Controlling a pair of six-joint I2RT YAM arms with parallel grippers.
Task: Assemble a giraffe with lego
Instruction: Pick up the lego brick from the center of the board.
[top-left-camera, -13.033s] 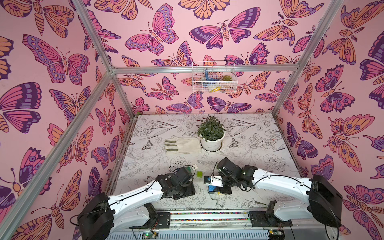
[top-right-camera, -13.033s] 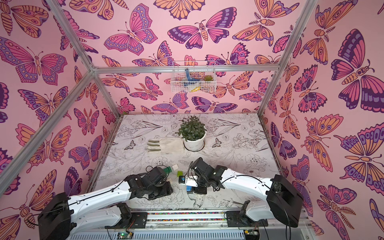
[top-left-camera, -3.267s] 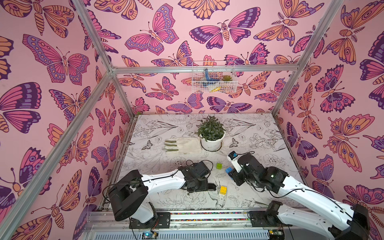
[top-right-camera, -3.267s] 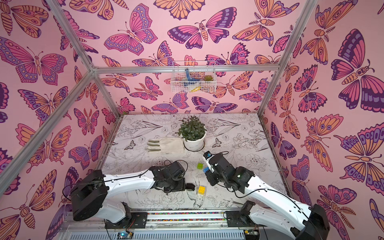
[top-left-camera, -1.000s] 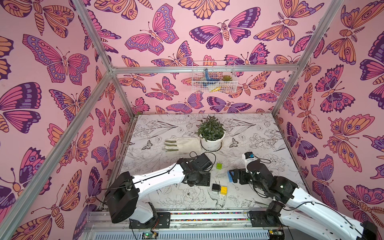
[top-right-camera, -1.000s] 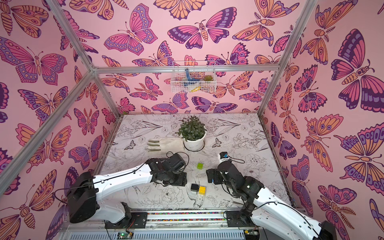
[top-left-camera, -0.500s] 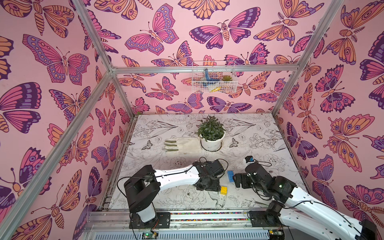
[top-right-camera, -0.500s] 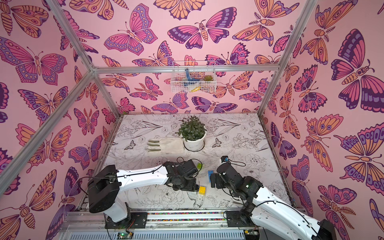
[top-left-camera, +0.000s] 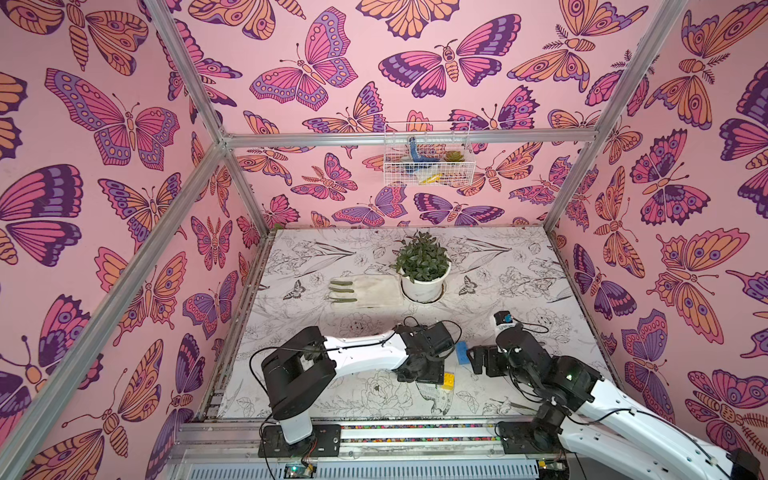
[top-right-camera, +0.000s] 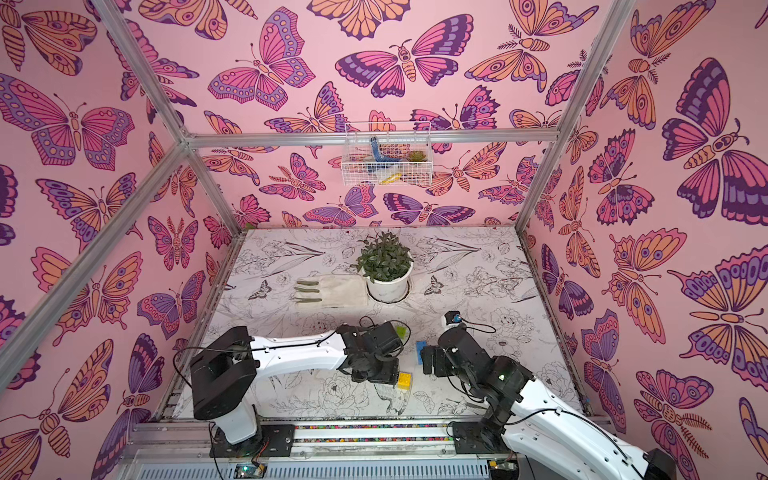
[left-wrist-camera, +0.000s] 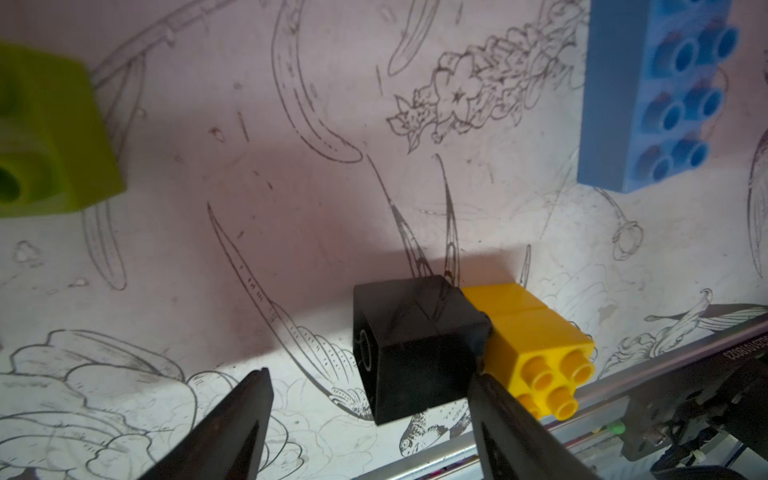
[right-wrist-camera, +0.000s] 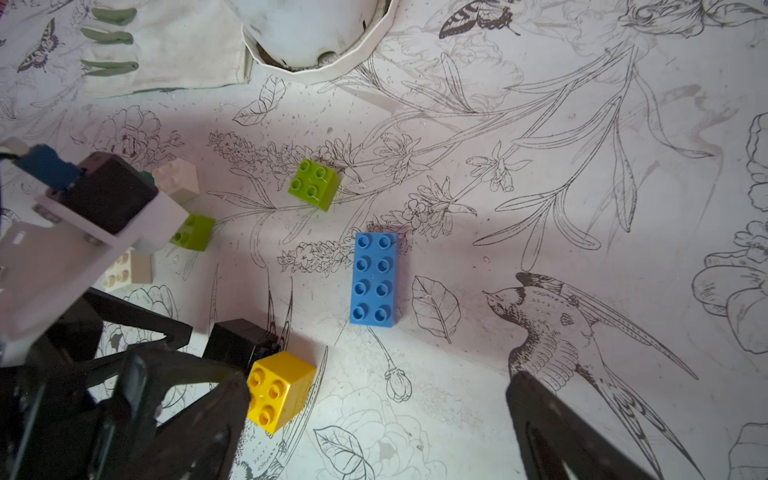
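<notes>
The lego lies loose on the mat; no assembled giraffe shows. A black brick (left-wrist-camera: 411, 349) lies on its side against an upright yellow brick (left-wrist-camera: 536, 345). My left gripper (left-wrist-camera: 370, 376) is open around the black brick, one finger close beside it. The yellow brick (top-left-camera: 448, 380) peeks out beside the left gripper (top-left-camera: 419, 374). The long blue brick (right-wrist-camera: 374, 278) lies flat, studs up, beyond my open, empty right gripper (right-wrist-camera: 380, 382). Two lime bricks (right-wrist-camera: 315, 189) (right-wrist-camera: 193, 232) and two white bricks (right-wrist-camera: 176, 183) (right-wrist-camera: 124, 270) sit further back.
A potted plant (top-left-camera: 423, 266) and a work glove (top-left-camera: 365, 291) lie at mid-table behind the bricks. A wire basket (top-left-camera: 428, 160) hangs on the back wall. The metal rail (top-left-camera: 395, 428) runs along the table's front edge, close to the yellow brick.
My left gripper has swung to the right, down over the black and yellow pair, hiding the black brick from above, and its jaws have widened a little. The right arm has risen and moved to the right, and its gripper has opened wide.
</notes>
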